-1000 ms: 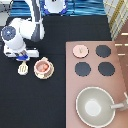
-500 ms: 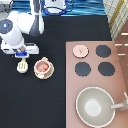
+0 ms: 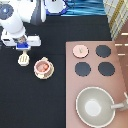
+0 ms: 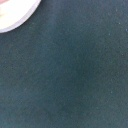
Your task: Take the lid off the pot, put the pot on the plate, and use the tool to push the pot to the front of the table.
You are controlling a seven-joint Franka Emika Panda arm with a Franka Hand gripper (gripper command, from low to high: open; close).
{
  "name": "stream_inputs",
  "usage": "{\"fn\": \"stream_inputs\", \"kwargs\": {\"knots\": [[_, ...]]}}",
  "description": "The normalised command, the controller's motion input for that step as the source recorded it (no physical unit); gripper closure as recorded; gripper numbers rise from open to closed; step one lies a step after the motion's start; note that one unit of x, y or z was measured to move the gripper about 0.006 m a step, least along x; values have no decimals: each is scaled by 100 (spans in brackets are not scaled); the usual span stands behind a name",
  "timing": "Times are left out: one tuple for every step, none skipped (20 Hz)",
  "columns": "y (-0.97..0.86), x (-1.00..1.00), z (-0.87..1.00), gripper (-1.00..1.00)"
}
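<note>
My gripper [image 3: 22, 49] hangs over the black table [image 3: 30, 105] at the exterior view's left, its fingers shut on the handle of the cream-white tool [image 3: 23, 59], whose slotted head points toward the view's bottom. Just right of the tool, the pink-tan pot [image 3: 44, 66] with reddish contents sits uncovered on the cream-yellow plate [image 3: 44, 77]. The pale pink lid [image 3: 79, 50] lies on the stove's top-left burner. The wrist view shows bare table and a pale curved edge [image 4: 15, 15] in one corner; I cannot tell what it belongs to.
The pinkish-brown stove counter [image 3: 92, 60] fills the exterior view's right, with three uncovered black burners [image 3: 103, 50]. A large grey-beige sink [image 3: 95, 105] with a faucet sits at its bottom end. The robot base stands at the top left.
The arm has drawn toward the exterior view's top, and the tool has moved the same way with it, away from its spot beside the plate. Pot, plate and lid stayed put.
</note>
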Motion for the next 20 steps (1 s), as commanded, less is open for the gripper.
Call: {"fn": "stream_inputs", "kwargs": {"knots": [[40,-41,31,100],[43,-42,29,100],[45,-44,28,100],[48,-46,25,100],[49,-48,23,100],[51,-49,22,100],[54,-51,21,100],[57,-53,23,100],[60,-53,20,100],[62,-52,12,100],[61,-51,0,100],[59,-51,0,100],[57,-51,-3,100],[57,-49,-15,100],[49,-46,-25,100],[37,-45,-36,100],[21,-44,-43,100],[8,-44,-42,100],[0,-42,-44,100],[0,-39,-48,100]]}}
